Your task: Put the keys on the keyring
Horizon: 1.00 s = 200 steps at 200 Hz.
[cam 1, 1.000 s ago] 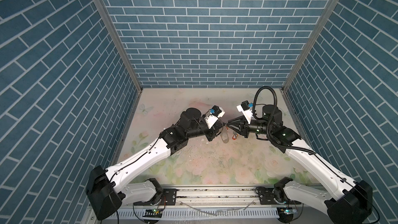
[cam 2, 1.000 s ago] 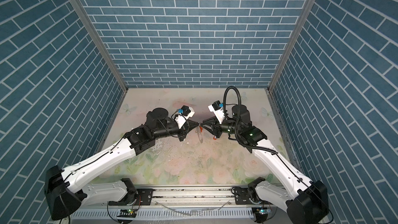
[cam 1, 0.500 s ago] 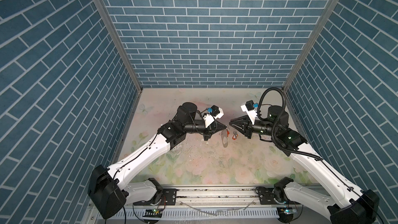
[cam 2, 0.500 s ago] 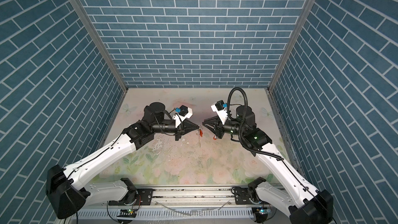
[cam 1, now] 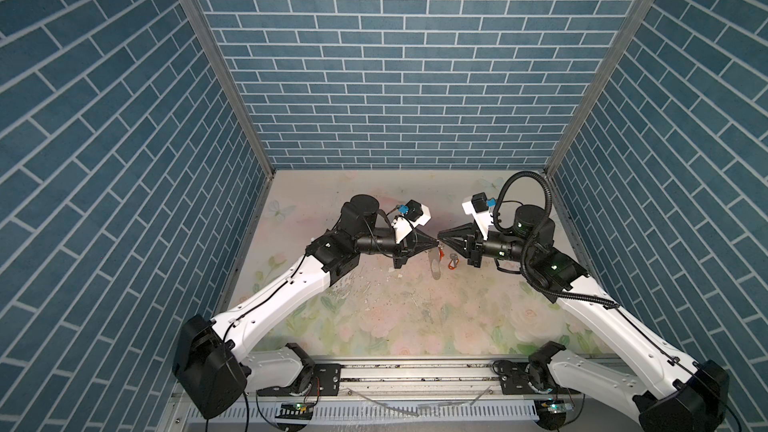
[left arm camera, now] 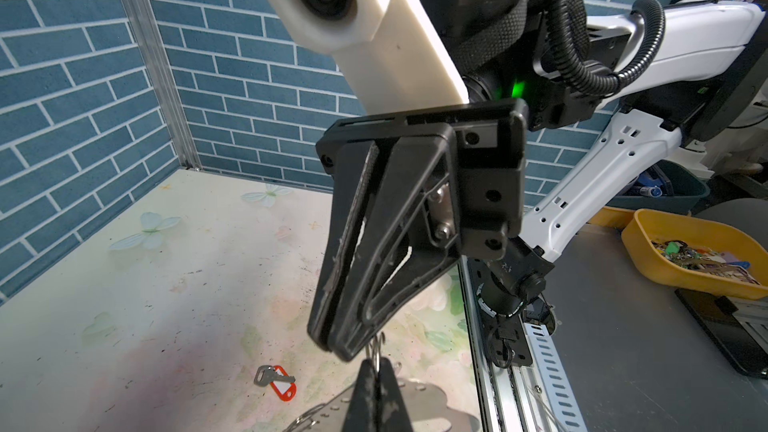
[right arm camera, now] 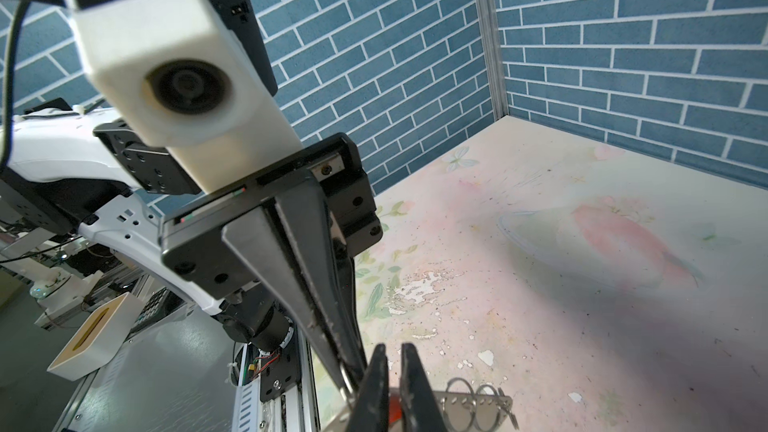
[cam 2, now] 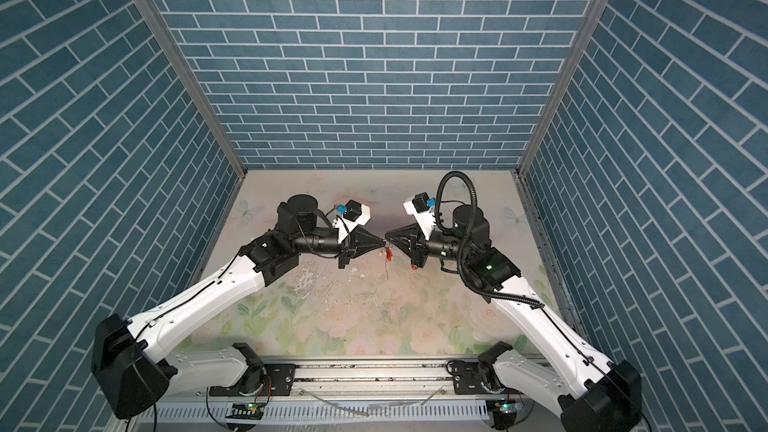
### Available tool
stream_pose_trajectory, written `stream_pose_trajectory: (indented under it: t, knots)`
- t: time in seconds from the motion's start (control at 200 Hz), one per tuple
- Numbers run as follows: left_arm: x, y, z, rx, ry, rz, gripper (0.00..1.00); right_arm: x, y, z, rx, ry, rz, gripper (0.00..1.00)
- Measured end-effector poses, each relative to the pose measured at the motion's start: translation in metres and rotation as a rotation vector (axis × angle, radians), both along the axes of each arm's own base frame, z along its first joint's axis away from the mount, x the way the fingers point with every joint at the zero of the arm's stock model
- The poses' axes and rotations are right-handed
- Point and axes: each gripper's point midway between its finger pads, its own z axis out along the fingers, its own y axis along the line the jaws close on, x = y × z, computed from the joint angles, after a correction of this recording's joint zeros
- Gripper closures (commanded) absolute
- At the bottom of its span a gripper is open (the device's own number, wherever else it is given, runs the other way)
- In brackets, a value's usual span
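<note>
You're threading: left gripper (left arm camera: 372, 367) pinched shut on the keyring (right arm camera: 469, 403), which hangs beneath it. The right gripper (right arm camera: 392, 351) is nearly closed by a red-tagged key (cam 2: 388, 252), grip unclear. Next, align key and ring precisely.

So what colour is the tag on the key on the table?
Red tag, white label; best in left wrist view.

walls (cam 1: 415, 76): blue brick, white joints | table (cam 1: 374, 317): pastel floral | key (left arm camera: 270, 376): silver, red tag, white label
</note>
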Motion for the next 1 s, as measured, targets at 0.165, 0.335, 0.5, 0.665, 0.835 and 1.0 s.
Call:
stream_pose_trajectory:
  t: [0.165,0.335,0.5,0.665,0.835,1.0]
  knots:
    - [0.006,-0.001,0.009,-0.040,-0.021,0.023,1.00,0.008,0.004,-0.011,0.006,0.041,-0.076,0.91]
    - [0.011,-0.001,0.011,-0.063,-0.024,0.049,1.00,0.012,0.008,-0.023,0.006,0.080,-0.143,0.91]
    - [0.014,-0.001,0.014,-0.075,-0.028,0.062,1.00,0.015,0.011,-0.018,0.024,0.071,-0.186,0.92]
    - [0.015,-0.002,0.015,-0.085,-0.030,0.067,1.00,0.015,0.017,-0.020,0.016,0.061,-0.220,0.94]
    - [0.017,-0.001,0.013,-0.103,-0.024,0.077,1.00,0.015,0.026,-0.031,-0.022,0.059,-0.266,0.94]
    - [0.020,-0.001,0.009,-0.120,-0.016,0.098,1.00,0.014,0.029,-0.038,-0.059,0.036,-0.307,0.94]
